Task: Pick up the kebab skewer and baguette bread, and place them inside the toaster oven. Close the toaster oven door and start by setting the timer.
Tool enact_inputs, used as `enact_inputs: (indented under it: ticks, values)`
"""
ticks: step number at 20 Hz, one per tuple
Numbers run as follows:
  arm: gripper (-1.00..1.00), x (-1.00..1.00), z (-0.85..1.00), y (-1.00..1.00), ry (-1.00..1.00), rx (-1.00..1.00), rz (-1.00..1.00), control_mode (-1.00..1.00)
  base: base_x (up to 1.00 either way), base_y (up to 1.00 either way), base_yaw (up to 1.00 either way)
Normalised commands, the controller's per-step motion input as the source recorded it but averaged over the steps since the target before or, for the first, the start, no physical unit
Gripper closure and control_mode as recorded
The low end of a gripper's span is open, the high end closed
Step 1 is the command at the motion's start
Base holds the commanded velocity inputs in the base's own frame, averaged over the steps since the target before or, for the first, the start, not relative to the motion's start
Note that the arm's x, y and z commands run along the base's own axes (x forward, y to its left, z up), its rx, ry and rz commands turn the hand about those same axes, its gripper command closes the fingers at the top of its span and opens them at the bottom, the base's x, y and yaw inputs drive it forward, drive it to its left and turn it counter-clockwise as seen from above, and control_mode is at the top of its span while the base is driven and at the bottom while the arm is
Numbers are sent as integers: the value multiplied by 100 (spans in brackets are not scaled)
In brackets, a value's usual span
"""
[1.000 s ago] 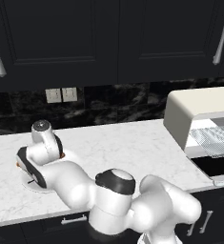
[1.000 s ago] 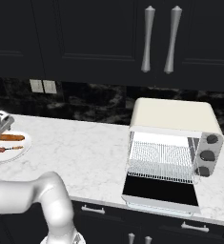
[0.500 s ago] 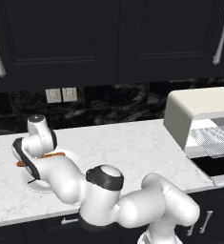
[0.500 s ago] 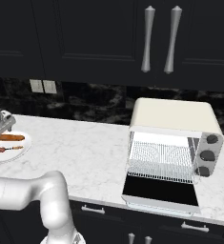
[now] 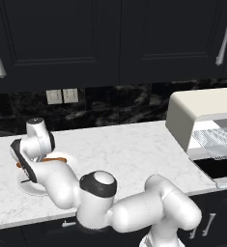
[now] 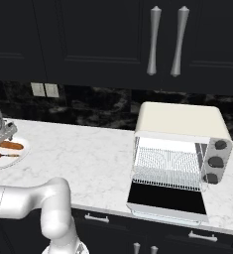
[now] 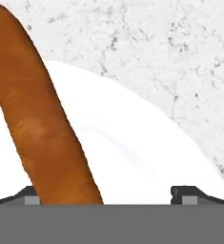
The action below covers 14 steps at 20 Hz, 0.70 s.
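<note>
Item one: the long orange-brown baguette bread (image 7: 42, 124), rounded at the ends, lying on a round white plate (image 7: 147, 157) at the far left of the white marbled tabletop (image 6: 83, 158). In the hand view I see it running up from beside the left fingertip, so it sits off-centre between the spread jaws. I judge it light, stiff and dry-crusted; I would take it across the middle of its length.

Item two: the thin kebab skewer (image 6: 0, 156) with reddish-brown meat chunks, on the same plate, just in front of the loaf. Light, slim, likely to roll; grip at the meat.

Item three: my claw (image 7: 106, 195), released and spread wide, holding nothing, low over the plate.

Item four: the cream-white toaster oven (image 6: 180, 149), well apart to the right, its dark glass toaster oven door (image 6: 167, 198) dropped flat and overhanging the tabletop edge. Bare tabletop lies between for the carry.
</note>
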Motion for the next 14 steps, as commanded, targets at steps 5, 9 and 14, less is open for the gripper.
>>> enact_inputs:
  ticks: [5, 9, 14]
  values:
    - [100, -22, -15, 0, 4, 0, 2, -100, 0, 0, 0]
    - [100, -45, 8, 0, 0, 0, 3, -100, 0, 0, 0]
    - [100, -68, 73, -4, 0, 0, 5, -100, 0, 0, 0]
